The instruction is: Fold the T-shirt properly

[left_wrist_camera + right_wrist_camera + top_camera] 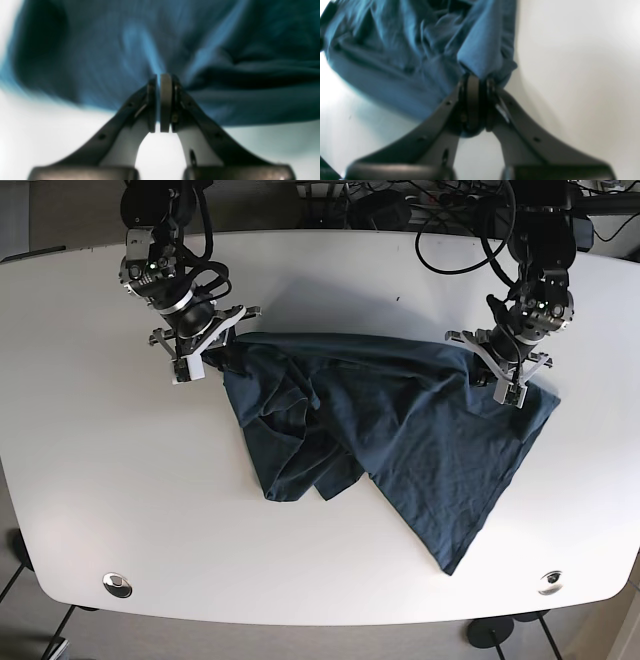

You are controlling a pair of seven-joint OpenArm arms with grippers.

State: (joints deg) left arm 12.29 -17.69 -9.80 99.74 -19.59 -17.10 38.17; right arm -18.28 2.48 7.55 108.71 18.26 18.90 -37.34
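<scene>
White tabletop (90, 480), rounded corners, fills most of the base view; dark floor shows at the frame edges, cables (450, 220) bunch behind the far edge.

Left gripper (512, 385): on base view's right side, jaws pinched together on the T-shirt (420, 440). Left wrist view confirms: left gripper (162, 82) pads pressed nearly flush, w/ cloth fanning out in ridges from the tips, so it's clamped on fabric. Blur on that view is heavy, exact seam/edge held can't be told.

Right gripper (195, 365): base view's left side, at the shirt's far-left corner. Right wrist view shows right gripper (477, 82) jaws closed narrow w/ a bunched wad of T-shirt (395, 50) squeezed between and a bit poking out below the pads. Holding cloth, firm.

T-shirt: dark teal/navy, roughly mid-table, spread between the two grippers. Far edge runs fairly taut from one gripper to the other. Left part is crumpled and doubled over itself, w/ a lumpy fold reaching toward the near side. Right part lies flatter and tapers to a point toward the near-right. Right-hand edge goes past the left gripper toward the table's right side.

Room: wide bare tabletop on near side and far-left of the shirt; less margin to the right edge. Two round metal fittings (118, 584) near the front corners, well apart from the cloth. Arm bases sit at the far edge.
</scene>
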